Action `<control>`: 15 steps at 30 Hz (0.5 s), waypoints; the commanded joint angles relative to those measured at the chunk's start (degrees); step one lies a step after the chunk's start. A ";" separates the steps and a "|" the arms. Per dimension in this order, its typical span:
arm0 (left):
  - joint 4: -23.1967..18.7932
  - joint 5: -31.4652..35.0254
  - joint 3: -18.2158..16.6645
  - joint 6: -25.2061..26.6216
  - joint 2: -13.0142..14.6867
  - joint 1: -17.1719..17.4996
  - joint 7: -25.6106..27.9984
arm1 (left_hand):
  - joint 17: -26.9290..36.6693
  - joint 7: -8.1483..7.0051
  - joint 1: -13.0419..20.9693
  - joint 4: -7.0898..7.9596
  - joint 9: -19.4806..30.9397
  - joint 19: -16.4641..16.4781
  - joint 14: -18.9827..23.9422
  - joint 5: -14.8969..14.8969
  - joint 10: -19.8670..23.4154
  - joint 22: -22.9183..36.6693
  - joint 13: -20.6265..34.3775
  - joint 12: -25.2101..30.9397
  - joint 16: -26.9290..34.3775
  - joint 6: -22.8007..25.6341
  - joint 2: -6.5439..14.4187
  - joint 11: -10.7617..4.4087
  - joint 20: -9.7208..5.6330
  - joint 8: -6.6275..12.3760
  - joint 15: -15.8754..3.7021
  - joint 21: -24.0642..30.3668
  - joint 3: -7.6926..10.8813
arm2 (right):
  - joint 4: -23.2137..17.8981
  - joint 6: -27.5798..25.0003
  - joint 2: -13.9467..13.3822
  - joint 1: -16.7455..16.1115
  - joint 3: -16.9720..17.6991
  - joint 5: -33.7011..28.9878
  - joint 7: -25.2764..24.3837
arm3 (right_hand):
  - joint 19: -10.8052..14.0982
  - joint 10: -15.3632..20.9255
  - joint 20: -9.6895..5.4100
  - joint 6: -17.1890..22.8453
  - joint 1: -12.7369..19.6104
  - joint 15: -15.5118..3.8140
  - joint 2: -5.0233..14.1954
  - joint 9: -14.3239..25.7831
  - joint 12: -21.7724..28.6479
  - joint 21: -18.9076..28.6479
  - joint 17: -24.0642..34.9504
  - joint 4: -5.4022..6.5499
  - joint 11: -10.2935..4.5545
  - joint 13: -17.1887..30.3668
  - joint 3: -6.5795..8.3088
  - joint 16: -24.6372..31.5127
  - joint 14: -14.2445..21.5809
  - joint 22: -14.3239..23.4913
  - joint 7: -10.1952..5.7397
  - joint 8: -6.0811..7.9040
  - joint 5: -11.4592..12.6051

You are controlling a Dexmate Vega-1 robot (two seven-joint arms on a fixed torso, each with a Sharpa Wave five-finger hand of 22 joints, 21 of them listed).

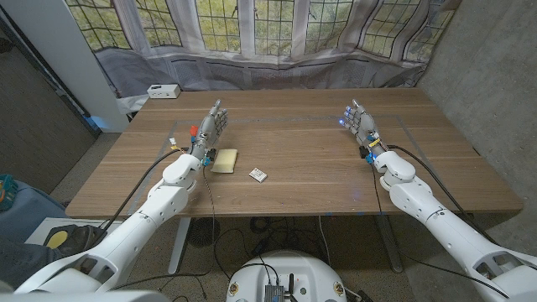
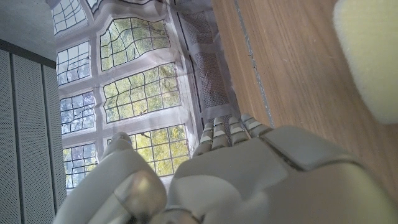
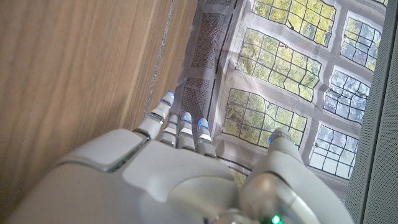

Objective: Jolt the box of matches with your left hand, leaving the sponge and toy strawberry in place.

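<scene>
Left hand (image 1: 211, 127) above wooden table (image 1: 302, 138), fingers (image 2: 227, 134) straight, apart, holding nothing. Yellow sponge (image 1: 225, 160) just beside its wrist; box of matches (image 1: 258, 174) near sponge, untouched. Right hand (image 1: 359, 122) well apart, fingers extended, empty.

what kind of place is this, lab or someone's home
Most likely a lab or test room, not a home. A bare wooden table stands on a grey floor by a concrete wall, cables trail underneath, and the leaded windows look like a printed backdrop sheet, judging by its wrinkles.
</scene>
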 commanded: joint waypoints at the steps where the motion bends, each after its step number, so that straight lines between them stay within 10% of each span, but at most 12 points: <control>1: -0.80 1.66 -0.14 -3.98 0.32 1.46 -0.26 | 0.20 -0.11 0.50 -0.16 0.12 0.11 0.58 0.29 0.57 0.24 0.29 0.23 0.47 0.55 0.15 0.13 1.28 0.48 -0.21 0.38 0.55 | -1.65 0.58 0.21 -1.20 -0.19 -0.95 -1.66 | 0.48 0.01 0.02 0.62 0.42 0.33 -0.06 0.17 0.31 0.40 0.14 0.05 0.52 0.26 0.42 0.24 0.33 0.14 -0.21 0.23 0.38; 15: -1.46 3.06 -0.82 -6.44 -0.05 2.29 1.81 | 0.16 0.01 1.34 -0.79 0.09 0.72 1.66 0.23 1.64 0.23 0.31 0.54 0.65 2.44 0.40 0.49 1.16 0.96 -0.06 0.48 0.78 | -1.63 3.43 0.23 -0.98 0.48 -1.69 -1.42 | 0.85 0.30 -0.25 0.93 0.51 0.14 -0.13 0.17 0.37 0.51 0.07 -0.12 0.41 0.26 0.43 0.29 0.68 0.14 0.39 0.35 0.39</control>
